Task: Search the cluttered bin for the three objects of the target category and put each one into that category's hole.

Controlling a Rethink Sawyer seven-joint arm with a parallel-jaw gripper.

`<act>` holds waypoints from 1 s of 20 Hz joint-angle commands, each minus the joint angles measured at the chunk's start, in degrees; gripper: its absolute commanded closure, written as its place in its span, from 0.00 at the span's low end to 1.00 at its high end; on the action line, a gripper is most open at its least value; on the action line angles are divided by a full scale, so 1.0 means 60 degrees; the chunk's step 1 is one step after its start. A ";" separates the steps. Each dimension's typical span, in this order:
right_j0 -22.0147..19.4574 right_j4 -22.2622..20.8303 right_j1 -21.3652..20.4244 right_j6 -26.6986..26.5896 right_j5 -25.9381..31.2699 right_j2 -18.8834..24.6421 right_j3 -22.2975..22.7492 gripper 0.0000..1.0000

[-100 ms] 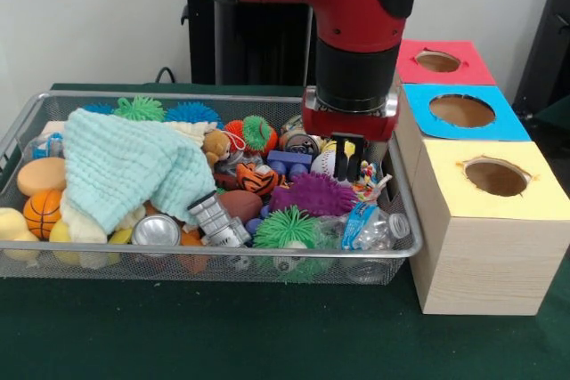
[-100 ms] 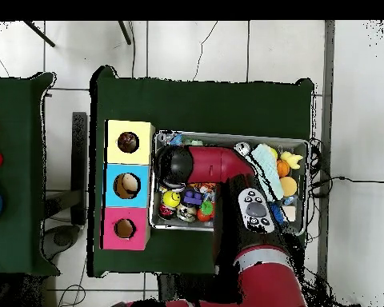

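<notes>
Bin: wire mesh, on green table; crammed with toys, left of three boxes in front view.
Cloth: pale mint, draped over left half of bin contents, one corner reaching down toward can.
Can: silver, lying on side near front wall, just below cloth's edge.
Basketball: small, orange, at left end, beside yellow foam pieces.
Football: brown, mid-bin, partly under grey robot toy.
Purple ball: spiky, right of centre, just below gripper.
Green ball: spiky, against front wall, beside crumpled bottle.
Blue brick: behind purple ball, near tiger toy.
Gripper: down in right end of bin, black fingers slightly apart, tips near white baseball; clamped on nothing visible.
Arm: red, lying across bin in overhead view, hiding much of middle.
Yellow box: nearest in front view, round hole on top, touching bin's right end.
Blue box: behind yellow, hole on top.
Red box: farthest, hole on top.
Boxes from above: column of three beside bin, yellow, blue, pink-red.
Holes: contents too dark to tell.
Target category: could not be told.
</notes>
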 commanded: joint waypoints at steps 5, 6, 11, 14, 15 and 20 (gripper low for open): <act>0.0105 -0.0427 0.0971 0.0779 -0.0548 -0.0348 -0.0962 1.00; 0.0182 -0.0428 0.0996 0.0831 -0.0557 -0.0388 -0.0991 1.00; 0.0498 -0.0319 0.0820 0.1120 -0.0597 -0.0573 -0.0724 1.00; 0.0771 -0.0102 0.0423 0.1373 -0.0384 -0.0655 -0.0365 1.00; 0.0854 -0.0005 0.0331 0.1454 -0.0311 -0.0655 -0.0278 1.00; 0.1371 0.0643 -0.0206 0.2070 0.0080 -0.0644 0.0143 1.00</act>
